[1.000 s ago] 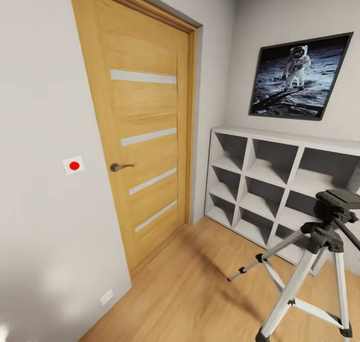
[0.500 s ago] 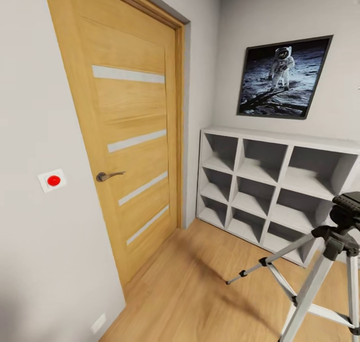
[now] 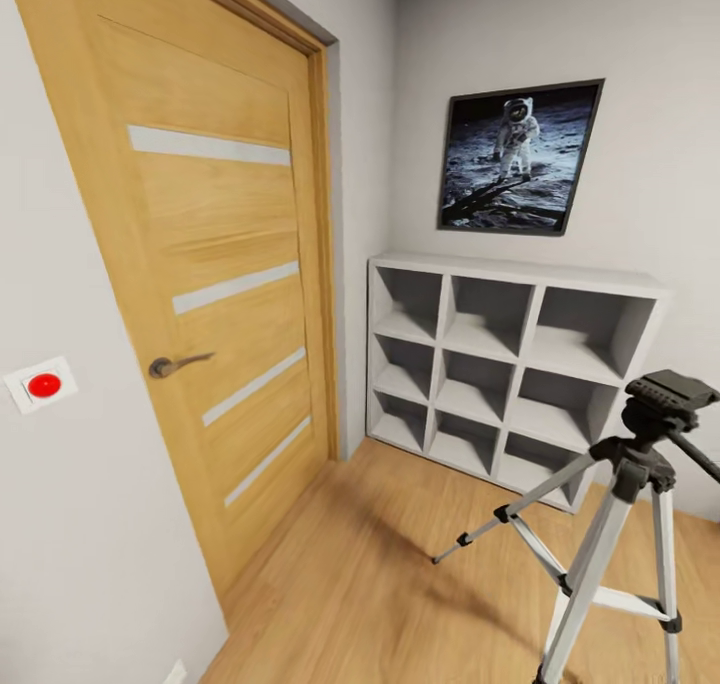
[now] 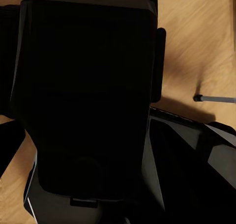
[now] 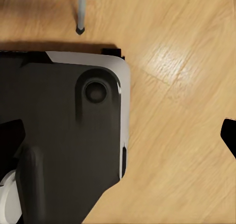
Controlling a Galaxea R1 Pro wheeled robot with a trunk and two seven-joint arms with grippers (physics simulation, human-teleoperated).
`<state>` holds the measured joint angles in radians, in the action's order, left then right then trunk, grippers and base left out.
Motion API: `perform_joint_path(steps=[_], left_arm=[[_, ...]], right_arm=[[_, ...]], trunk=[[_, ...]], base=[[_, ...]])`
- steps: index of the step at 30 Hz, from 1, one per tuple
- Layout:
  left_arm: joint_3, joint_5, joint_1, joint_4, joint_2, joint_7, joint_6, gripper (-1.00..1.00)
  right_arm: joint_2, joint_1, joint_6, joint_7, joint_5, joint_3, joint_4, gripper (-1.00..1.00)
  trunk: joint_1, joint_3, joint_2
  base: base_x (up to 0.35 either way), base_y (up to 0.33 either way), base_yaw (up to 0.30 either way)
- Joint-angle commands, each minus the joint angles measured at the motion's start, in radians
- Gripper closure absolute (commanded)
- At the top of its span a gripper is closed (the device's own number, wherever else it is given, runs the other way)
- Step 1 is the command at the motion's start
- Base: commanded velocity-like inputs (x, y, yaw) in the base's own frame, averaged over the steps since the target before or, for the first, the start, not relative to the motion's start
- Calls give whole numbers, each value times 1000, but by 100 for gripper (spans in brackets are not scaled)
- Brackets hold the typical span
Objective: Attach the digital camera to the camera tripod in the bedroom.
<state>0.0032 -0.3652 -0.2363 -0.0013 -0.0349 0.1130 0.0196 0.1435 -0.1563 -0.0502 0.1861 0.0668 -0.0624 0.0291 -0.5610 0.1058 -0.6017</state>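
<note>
The camera tripod (image 3: 625, 524) stands spread on the wood floor (image 3: 400, 584) at my lower right, its head bare, ready for a camera. White cube shelves (image 3: 505, 369) sit close behind it and the door (image 3: 215, 284) lies left, with open floor between. I cannot tell either claw's state.

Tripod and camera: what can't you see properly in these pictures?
- Camera tripod, head view: its nearer feet are cut off by the bottom edge, and its pan handle runs off the right edge.
- Left wrist view: a big dark robot part blocks most of the floor; one tripod foot peeks out.
- Right wrist view: a dark and white robot part covers the floor on the left; another leg tip pokes in.
- Either claw, open or shut: cannot tell.
</note>
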Motion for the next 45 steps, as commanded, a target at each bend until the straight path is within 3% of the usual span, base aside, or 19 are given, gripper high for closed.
perform_joint_path(steps=[1, 25, 45], left_arm=[[0, -5, 0, 0, 0, 4, 2, 100], [0, -4, -1, 0, 0, 4, 1, 100], [0, -5, 0, 0, 4, 3, 0, 100]], right_arm=[[0, -2, -5, 3, 7, -7, 3, -100], [2, -2, -5, 3, 5, -8, 3, -100], [1, -2, -5, 3, 5, -7, 3, -100]], trunk=[[0, 2, -2], [0, 2, -2], [0, 2, -2]], base=[[2, 3, -247], [-2, 0, -247], [-91, 0, -247]])
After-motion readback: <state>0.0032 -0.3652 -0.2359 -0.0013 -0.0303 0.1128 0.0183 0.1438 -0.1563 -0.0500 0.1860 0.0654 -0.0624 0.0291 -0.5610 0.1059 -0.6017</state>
